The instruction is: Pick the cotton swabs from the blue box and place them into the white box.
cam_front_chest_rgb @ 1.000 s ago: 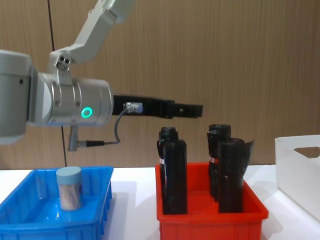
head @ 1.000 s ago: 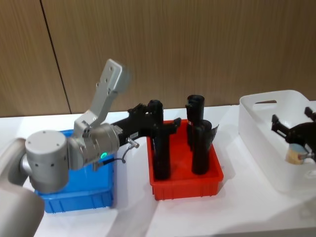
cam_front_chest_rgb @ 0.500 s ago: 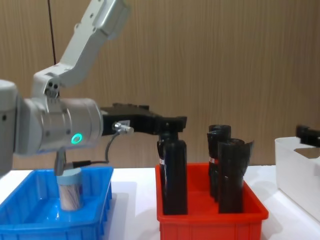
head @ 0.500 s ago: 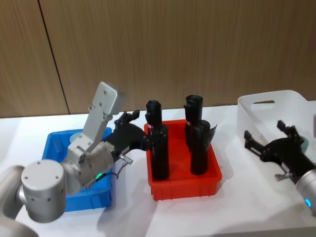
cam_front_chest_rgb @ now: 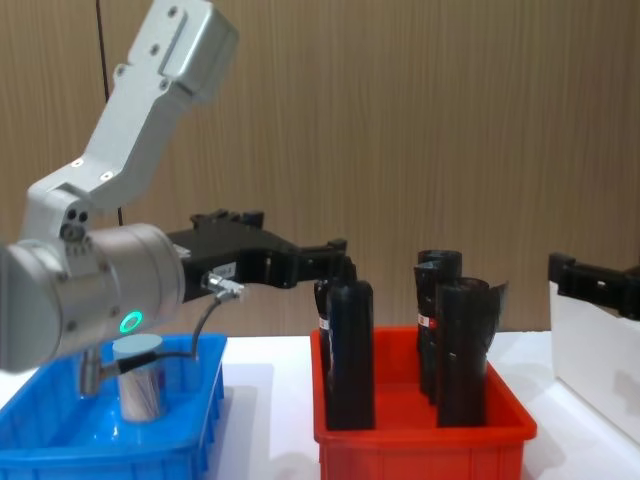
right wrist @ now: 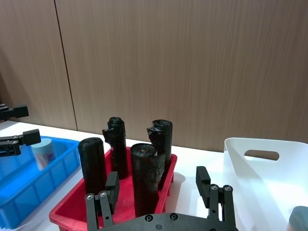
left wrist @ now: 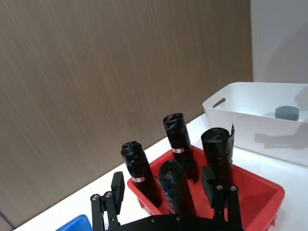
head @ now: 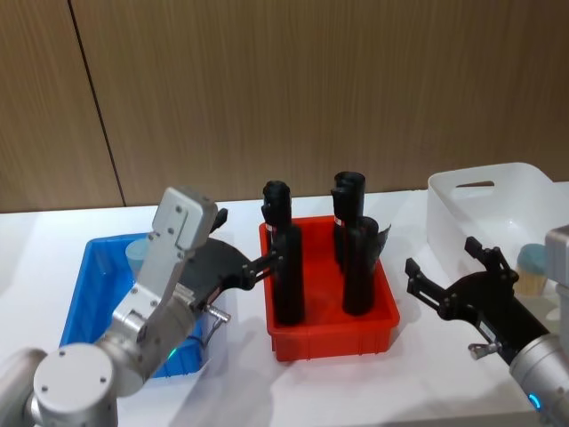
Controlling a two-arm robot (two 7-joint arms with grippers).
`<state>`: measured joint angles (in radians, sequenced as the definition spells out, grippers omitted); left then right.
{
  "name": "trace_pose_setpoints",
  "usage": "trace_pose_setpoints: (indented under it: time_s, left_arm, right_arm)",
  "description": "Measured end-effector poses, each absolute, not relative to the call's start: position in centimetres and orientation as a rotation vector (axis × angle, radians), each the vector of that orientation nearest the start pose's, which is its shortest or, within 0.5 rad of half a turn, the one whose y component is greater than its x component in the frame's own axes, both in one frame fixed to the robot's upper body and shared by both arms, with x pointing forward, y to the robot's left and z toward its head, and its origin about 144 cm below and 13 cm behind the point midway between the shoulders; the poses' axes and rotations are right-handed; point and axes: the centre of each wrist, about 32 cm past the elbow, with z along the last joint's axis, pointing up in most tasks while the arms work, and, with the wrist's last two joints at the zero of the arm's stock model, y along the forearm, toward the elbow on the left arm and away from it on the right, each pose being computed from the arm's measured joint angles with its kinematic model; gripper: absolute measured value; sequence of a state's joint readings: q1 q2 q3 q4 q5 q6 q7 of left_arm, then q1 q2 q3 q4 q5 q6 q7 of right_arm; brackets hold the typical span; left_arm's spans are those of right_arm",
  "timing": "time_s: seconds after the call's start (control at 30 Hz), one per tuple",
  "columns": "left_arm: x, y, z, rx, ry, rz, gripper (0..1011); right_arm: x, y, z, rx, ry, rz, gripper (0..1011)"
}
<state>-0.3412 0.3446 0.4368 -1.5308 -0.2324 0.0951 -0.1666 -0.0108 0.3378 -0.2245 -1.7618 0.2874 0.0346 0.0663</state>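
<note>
The red bin [head: 333, 342] sits mid-table, a shallow glossy plastic tray with sloping walls. Four rolls of black plastic bags stand upright in it. They are tall matte cylinders with crumpled tops, and some carry a small white-and-red label.

Just to the bin's left lies the blue box [head: 84, 289], of the same shape and in bright, shiny plastic. One swab jar [head: 138, 253] stands in the box's far half. It is a short clear cylinder under a pale blue round lid.

The left gripper [head: 251, 238] hangs above the box's edge next to the bin. Its black fingers are spread wide and empty, pointing at the nearest roll, and that arm's grey body covers much of the box.

To the bin's right stands the white box [head: 449, 218], translucent and smooth-walled, with a handle slot near its rim. A second swab jar [head: 533, 269] stands inside it.

The right gripper [head: 440, 254] hovers over the table [head: 240, 391] between bin and white box, its fingers also apart and holding nothing.

The table is plain white and the wall [head: 311, 89] behind is brown wood-grain panelling.
</note>
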Motion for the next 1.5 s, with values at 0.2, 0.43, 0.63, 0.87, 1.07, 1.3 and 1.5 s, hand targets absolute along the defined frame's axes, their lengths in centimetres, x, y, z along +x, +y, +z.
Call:
trace_pose_setpoints:
  time_s: [0.2, 0.43, 0.63, 0.87, 1.07, 1.3, 1.5]
  left_arm:
    - [50.8, 20.0, 121.1, 0.087, -0.237, 1.077, 1004]
    - [49.5, 19.9, 120.6, 0.067, -0.263, 1.114, 1004]
    - [49.2, 19.8, 120.5, 0.061, -0.269, 1.122, 1004]
    - [49.2, 19.8, 120.4, 0.061, -0.268, 1.123, 1004]
    - [49.2, 19.8, 120.4, 0.061, -0.268, 1.124, 1004]
    - [49.2, 19.8, 120.4, 0.061, -0.268, 1.124, 1004]
    - [49.2, 19.8, 120.4, 0.061, -0.267, 1.124, 1004]
  right_arm:
    - [44.3, -23.7, 118.9, 0.025, -0.074, -1.23, 1001]
    - [44.3, -23.7, 118.9, 0.026, -0.074, -1.23, 1002]
    - [44.3, -23.7, 118.9, 0.026, -0.075, -1.23, 1002]
    - [44.3, -23.7, 118.9, 0.026, -0.075, -1.23, 1002]
    - [44.3, -23.7, 118.9, 0.026, -0.075, -1.229, 1002]
    - [44.3, -23.7, 118.9, 0.026, -0.075, -1.229, 1002]
    - [44.6, -23.9, 118.8, 0.021, -0.065, -1.219, 1002]
